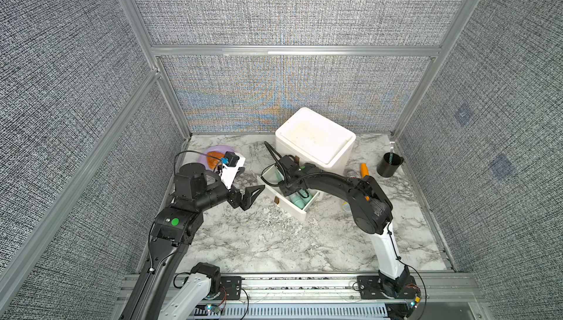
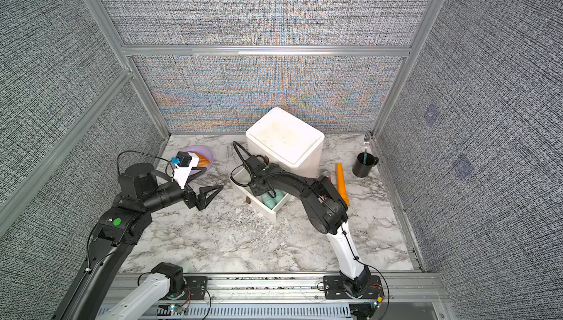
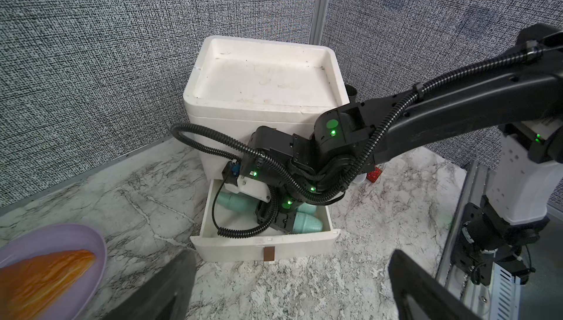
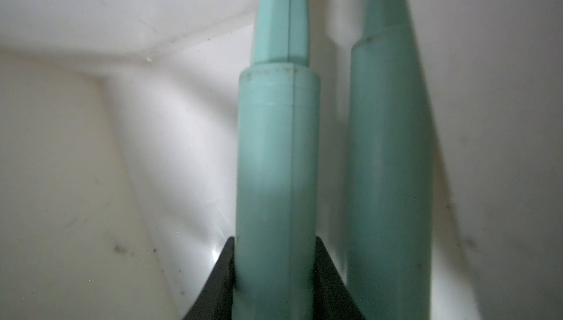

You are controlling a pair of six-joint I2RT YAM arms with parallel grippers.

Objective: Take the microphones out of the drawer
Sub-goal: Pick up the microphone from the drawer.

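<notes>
Microphone (image 4: 277, 166), a pale teal cylinder with a narrower tip, lies inside the open drawer (image 1: 289, 207). The drawer is pulled out from the base of the white foam box (image 1: 315, 139), which stands on the marble table (image 1: 259, 242). The right gripper (image 4: 275, 242) reaches down into the drawer, its black fingers (image 4: 219, 282) closed against both sides of the microphone's body. A second teal piece (image 4: 390, 166) of similar shape lies just beside it in the same drawer. The left gripper (image 1: 254, 198) hovers above the table in front of the box, off to one side of the drawer, fingers spread wide and holding nothing. Farther out on that same side of the box sits a lavender plate (image 3: 91, 242) carrying a golden pastry (image 3: 45, 272).
</notes>
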